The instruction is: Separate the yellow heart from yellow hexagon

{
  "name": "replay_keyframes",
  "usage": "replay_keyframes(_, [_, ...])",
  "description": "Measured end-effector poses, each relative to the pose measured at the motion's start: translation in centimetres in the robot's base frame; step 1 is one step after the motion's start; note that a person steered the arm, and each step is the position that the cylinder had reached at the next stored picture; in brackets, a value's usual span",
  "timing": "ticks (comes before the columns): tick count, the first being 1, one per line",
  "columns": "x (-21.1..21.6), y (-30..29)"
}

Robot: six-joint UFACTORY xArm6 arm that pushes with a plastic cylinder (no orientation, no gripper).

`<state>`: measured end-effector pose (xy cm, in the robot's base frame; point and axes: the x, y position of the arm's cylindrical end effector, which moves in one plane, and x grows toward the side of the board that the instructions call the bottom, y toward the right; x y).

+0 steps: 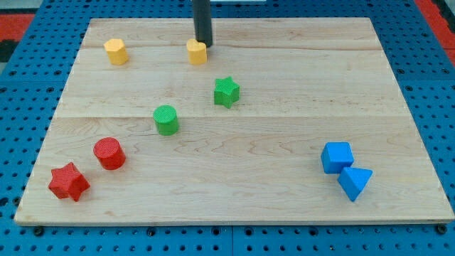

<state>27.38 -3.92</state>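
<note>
The pale wooden board looked smooth and matt, its grain running across 3 joined planks. The red plastic cylinder and green plastic cylinder showed fine ridged tops (like printed layers). The blue plastic cube appeared smooth, faintly glossy. The dark rod looked matt.

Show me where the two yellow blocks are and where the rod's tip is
yellow hexagon (116, 51): camera view, on its top face.
yellow heart (197, 51): camera view, on its front side, just left of the rod.
my tip (205, 44): camera view, on the rod's very end, touching the heart's upper right.
</note>
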Motion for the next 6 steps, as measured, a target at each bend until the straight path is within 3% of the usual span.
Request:
replay_keyframes(1, [-5.3, -7.9])
replay_keyframes(2, [-1.5, -10.6])
replay_keyframes(4, [3.5, 0.7])
replay_keyframes(6, [0.4, 2.9])
